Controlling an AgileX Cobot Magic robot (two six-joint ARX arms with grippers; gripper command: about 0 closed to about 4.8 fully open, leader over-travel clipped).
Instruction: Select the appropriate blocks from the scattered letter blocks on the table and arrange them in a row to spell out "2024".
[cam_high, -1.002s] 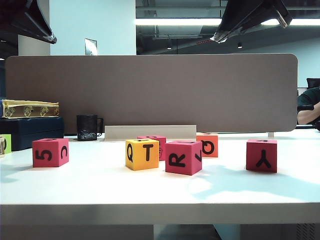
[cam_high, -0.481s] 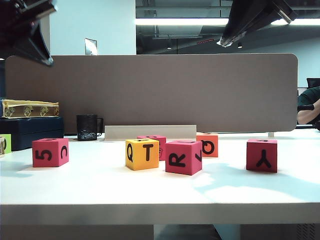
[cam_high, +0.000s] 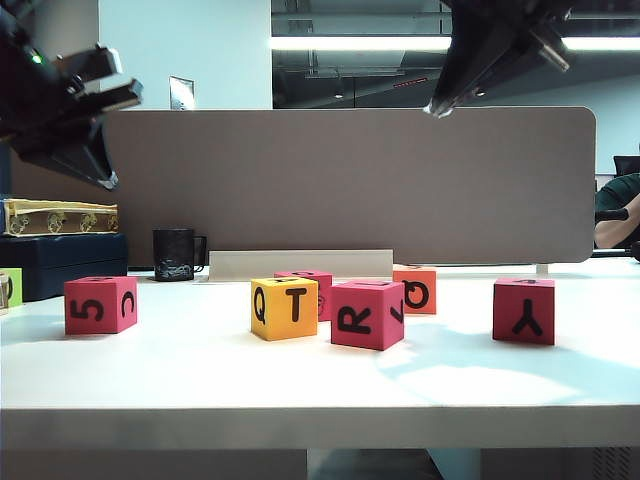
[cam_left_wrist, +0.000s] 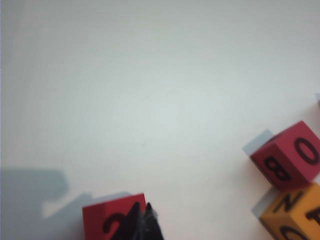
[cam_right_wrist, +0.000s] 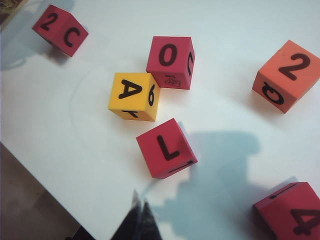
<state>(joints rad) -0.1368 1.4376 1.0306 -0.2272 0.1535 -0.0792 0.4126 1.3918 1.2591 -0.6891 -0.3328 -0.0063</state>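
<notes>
On my exterior view the four blocks I need sit on the white counter: the red "5" block at far left, the red line-drawing block behind the yellow cube in the middle, the orange block right of centre, and the red "Y" block at far right. My left claw hangs closed and empty, high at upper left above the "5" block. My right claw, also pinched shut and empty, hangs at upper right above the orange block.
</notes>
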